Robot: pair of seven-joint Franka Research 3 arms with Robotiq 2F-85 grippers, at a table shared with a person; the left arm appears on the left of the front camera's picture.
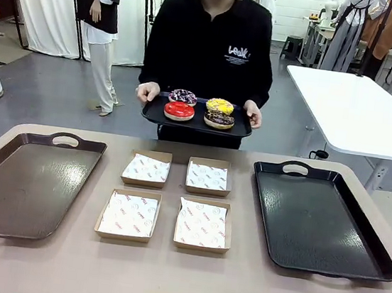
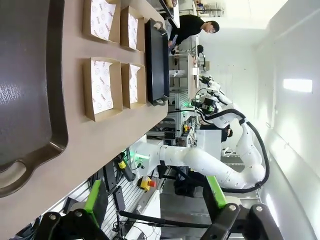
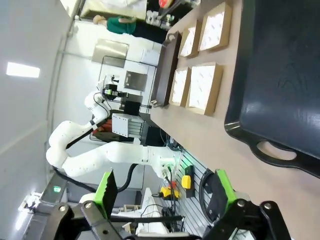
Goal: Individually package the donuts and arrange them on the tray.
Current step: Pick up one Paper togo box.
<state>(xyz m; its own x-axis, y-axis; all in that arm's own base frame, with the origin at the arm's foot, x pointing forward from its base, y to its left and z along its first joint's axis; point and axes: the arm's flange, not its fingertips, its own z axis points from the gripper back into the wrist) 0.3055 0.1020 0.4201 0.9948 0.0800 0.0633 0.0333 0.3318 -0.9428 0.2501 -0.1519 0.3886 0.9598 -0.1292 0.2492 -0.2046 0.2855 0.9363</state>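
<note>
At the far side a person holds a small black tray [image 1: 155, 116] with both hands, above the table edge. On it lie several donuts: a glossy red one [image 1: 179, 110], a dark one with pink-white sprinkles [image 1: 183, 95], a yellow one [image 1: 220, 105] and a chocolate one [image 1: 219, 118]. My left gripper [image 2: 155, 200] hangs off the table's near side, open, with nothing between its green pads. My right gripper [image 3: 165, 192] is likewise open and empty, off the table's edge.
Several paper-lined cardboard boxes [image 1: 129, 215] sit in the table's middle. A large brown tray [image 1: 19, 189] lies to the left and a large black tray [image 1: 315, 225] to the right. A white table [image 1: 358, 109] stands beyond, at the right.
</note>
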